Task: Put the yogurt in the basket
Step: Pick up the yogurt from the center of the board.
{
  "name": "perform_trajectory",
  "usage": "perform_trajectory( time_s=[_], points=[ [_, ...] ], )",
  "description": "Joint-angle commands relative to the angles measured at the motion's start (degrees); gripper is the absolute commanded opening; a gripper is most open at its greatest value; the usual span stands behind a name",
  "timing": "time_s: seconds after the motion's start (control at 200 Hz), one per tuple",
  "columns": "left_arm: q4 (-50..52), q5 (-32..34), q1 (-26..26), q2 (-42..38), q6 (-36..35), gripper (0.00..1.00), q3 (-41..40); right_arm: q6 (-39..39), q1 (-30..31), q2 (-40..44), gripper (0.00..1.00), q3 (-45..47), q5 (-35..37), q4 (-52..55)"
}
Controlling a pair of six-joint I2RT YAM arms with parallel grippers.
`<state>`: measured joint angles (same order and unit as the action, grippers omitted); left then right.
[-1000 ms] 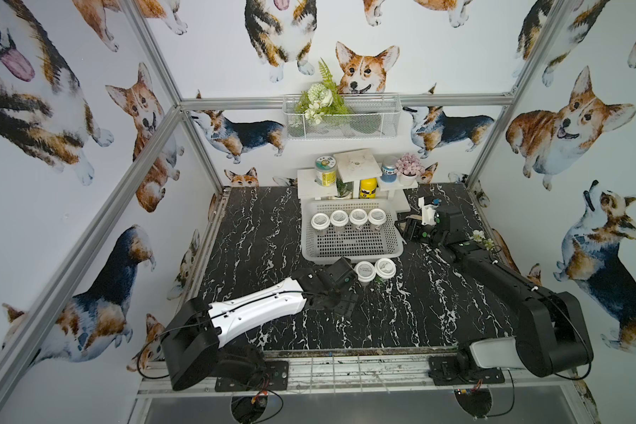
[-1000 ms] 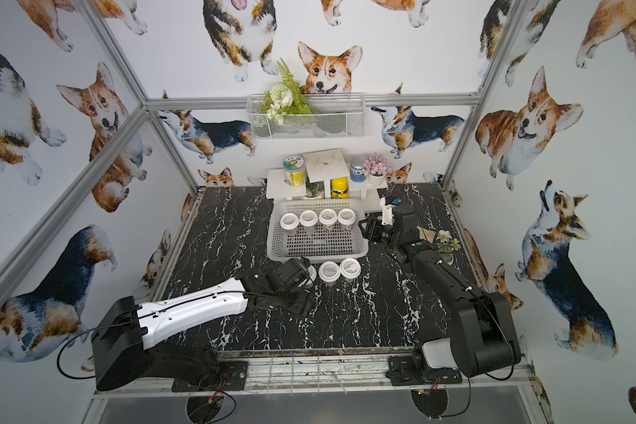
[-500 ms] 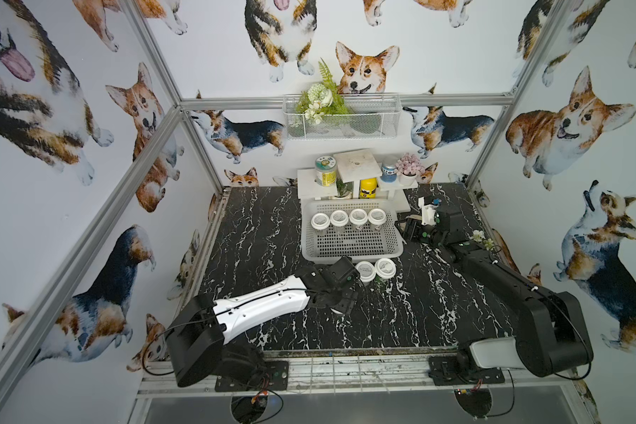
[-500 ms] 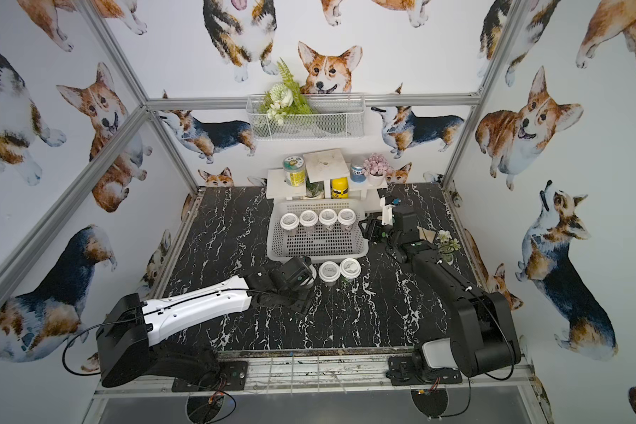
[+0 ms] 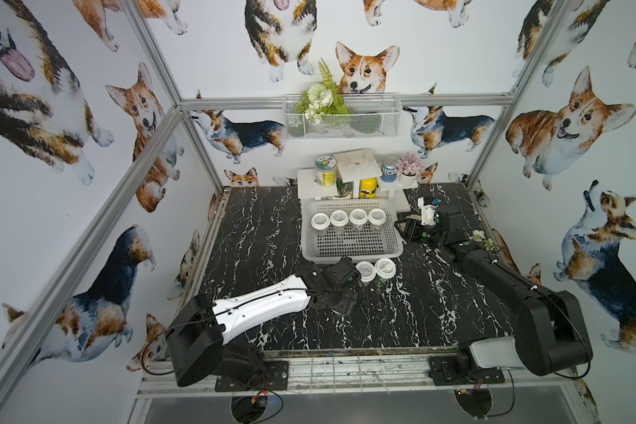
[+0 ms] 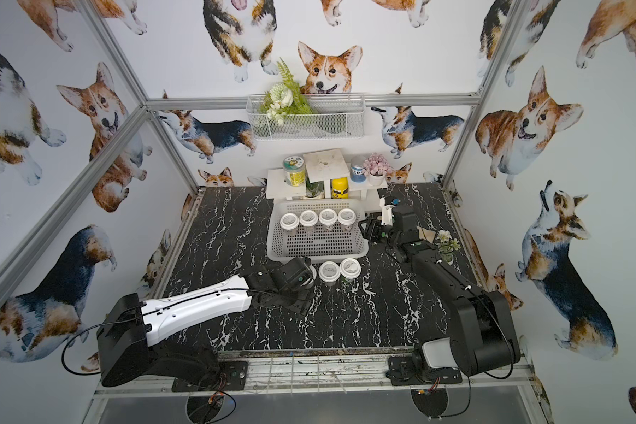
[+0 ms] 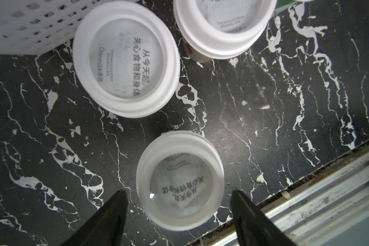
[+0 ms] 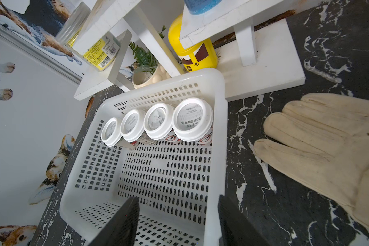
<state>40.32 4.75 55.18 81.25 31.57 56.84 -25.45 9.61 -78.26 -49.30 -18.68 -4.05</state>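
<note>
Yogurt cup sat loose between the released left jaws, apparently mid-pickup, next needing a clench and lift into the basket, whose wall the released right jaws hovered above.

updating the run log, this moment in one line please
left gripper: open astride yogurt cup on table | right gripper: open above basket wall | in basket: four cups | on table: four cups

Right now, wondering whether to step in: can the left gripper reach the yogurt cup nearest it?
Probably yes: that yogurt cup sits upright between the left gripper's open fingers, nothing blocking.
</note>
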Motion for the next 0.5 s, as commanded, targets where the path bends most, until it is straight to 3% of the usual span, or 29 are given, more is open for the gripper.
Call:
perform_trajectory(
  time_s=[0.0, 0.495],
  points=[
    [0.65, 0.65, 0.14, -0.13, -0.28, 0.82, -0.21, -0.47, -0.11, 0.01, 0.65, -0.45, -0.31, -1.95],
    [-0.41, -0.27, 0.33, 1.53, -0.63, 0.83, 0.35, -0.48, -0.05, -0.32, 0.65, -0.54, -0.49, -2.06]
  ],
)
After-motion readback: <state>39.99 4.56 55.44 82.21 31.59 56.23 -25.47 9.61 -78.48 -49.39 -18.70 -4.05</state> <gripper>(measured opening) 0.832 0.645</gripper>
